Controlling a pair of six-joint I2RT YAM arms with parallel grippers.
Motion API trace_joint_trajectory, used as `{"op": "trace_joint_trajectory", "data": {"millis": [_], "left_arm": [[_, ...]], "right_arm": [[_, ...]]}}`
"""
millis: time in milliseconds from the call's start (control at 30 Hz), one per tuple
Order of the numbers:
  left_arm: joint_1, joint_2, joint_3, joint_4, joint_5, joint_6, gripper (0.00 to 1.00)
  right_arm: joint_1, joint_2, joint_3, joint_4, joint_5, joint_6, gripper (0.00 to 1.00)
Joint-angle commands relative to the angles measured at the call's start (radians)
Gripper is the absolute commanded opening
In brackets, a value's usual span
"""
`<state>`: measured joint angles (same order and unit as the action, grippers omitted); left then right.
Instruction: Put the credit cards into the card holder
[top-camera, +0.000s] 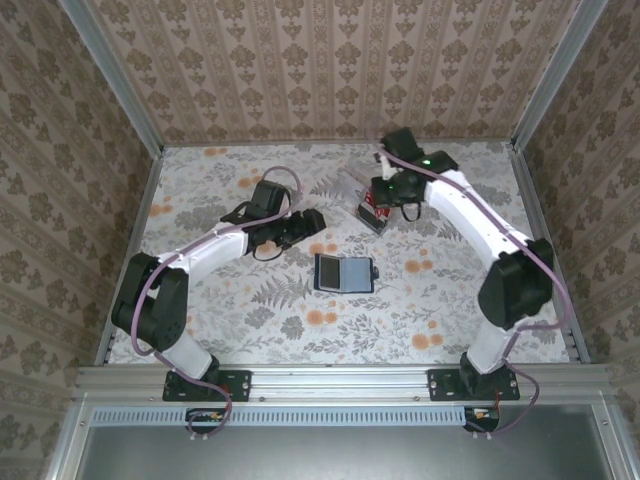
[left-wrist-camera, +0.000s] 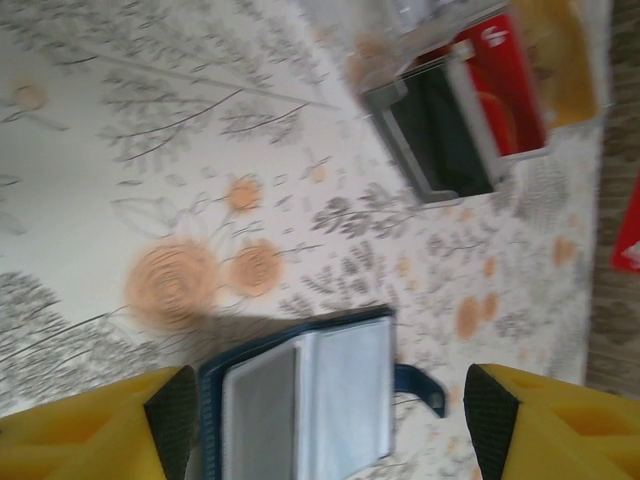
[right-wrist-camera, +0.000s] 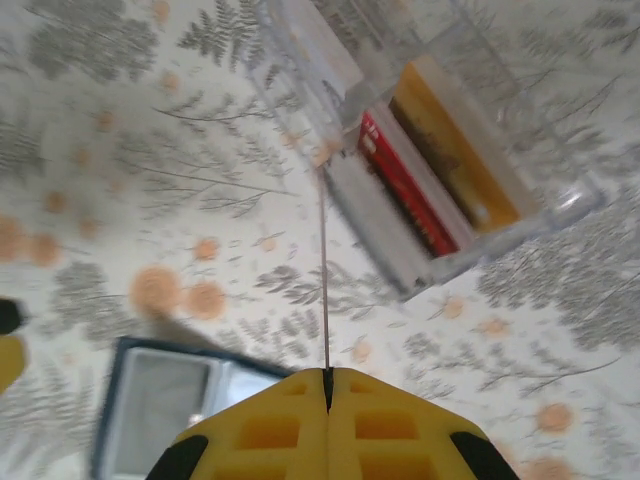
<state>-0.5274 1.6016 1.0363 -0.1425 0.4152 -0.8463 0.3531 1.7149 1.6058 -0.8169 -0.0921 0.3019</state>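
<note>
Card (right-wrist-camera: 324, 260) pinched edge-on in closed right gripper (right-wrist-camera: 327, 376), box (right-wrist-camera: 575, 200) just beyond; open holder (right-wrist-camera: 150, 400) at lower left of frame, near left gripper (left-wrist-camera: 330, 400), spread wide.

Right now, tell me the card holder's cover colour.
Navy blue card holder, best seen in the left wrist view.

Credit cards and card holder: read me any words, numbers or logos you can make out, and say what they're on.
Nothing reads clearly.
Red card: a white mark, too blurred to read.
Card holder: no text visible.
Held card, pinched in the right hand: edge-on, but part of its red face shows in the left wrist view, with a pale mark too blurred to read.
</note>
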Motion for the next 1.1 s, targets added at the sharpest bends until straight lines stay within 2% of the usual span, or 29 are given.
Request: {"op": "trace_joint_trajectory", "data": {"millis": [0, 133, 300, 467, 567, 833, 1067], "left_arm": [[0.01, -0.01, 0.009, 0.156, 0.115, -0.089, 0.74], [0.012, 0.023, 0.011, 0.286, 0.187, -0.167, 0.73], [0.01, 0.072, 0.022, 0.405, 0.263, -0.249, 0.71], [0.007, 0.113, 0.035, 0.496, 0.321, -0.305, 0.68], [0.001, 0.124, 0.033, 0.545, 0.333, -0.332, 0.62], [-0.01, 0.141, 0.04, 0.554, 0.358, -0.337, 0.44], [-0.013, 0.14, 0.034, 0.565, 0.369, -0.342, 0.35]], "right_arm": [[-0.073, -0.106, -0.152, 0.234, -0.385, 0.246, 0.0], [-0.112, -0.175, -0.298, 0.414, -0.53, 0.397, 0.0], [-0.118, -0.194, -0.392, 0.532, -0.643, 0.485, 0.0], [-0.118, -0.198, -0.451, 0.599, -0.687, 0.52, 0.0], [-0.118, -0.184, -0.468, 0.619, -0.721, 0.532, 0.0], [-0.117, -0.171, -0.497, 0.678, -0.761, 0.559, 0.0], [-0.117, -0.158, -0.504, 0.704, -0.767, 0.576, 0.0]]}}
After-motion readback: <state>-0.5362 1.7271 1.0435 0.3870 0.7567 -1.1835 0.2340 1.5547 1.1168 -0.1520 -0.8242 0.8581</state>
